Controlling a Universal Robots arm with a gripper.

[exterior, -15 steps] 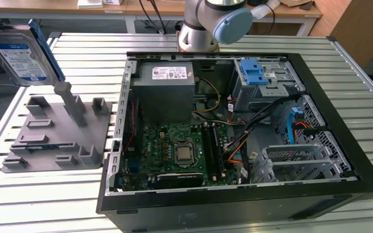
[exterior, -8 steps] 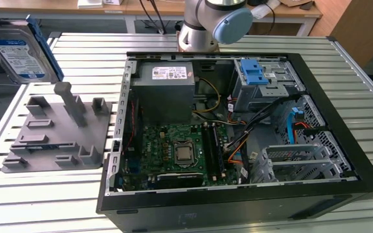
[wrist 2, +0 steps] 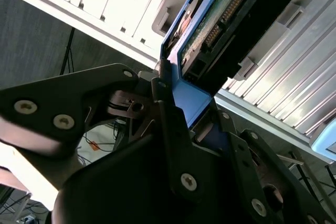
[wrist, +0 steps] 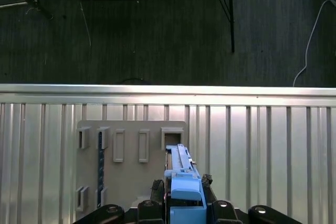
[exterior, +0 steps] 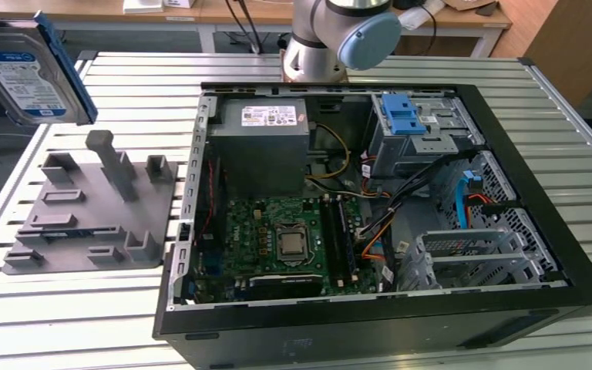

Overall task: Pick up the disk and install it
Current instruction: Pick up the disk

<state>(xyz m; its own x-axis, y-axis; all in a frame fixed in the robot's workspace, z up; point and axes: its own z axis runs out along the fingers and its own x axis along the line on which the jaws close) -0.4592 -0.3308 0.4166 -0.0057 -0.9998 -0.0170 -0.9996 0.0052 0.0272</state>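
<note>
Disk (exterior: 21, 73) was hanging in the upper left of the exterior view, label facing the camera, with the grey holder plate (exterior: 85, 212) lower in frame on the table (exterior: 59, 324). Jaws were clamped on its blue rail (wrist 2: 189, 103) (wrist: 185, 195) in both wrist views. Open PC case (exterior: 378, 223) sat mid-frame.
</note>
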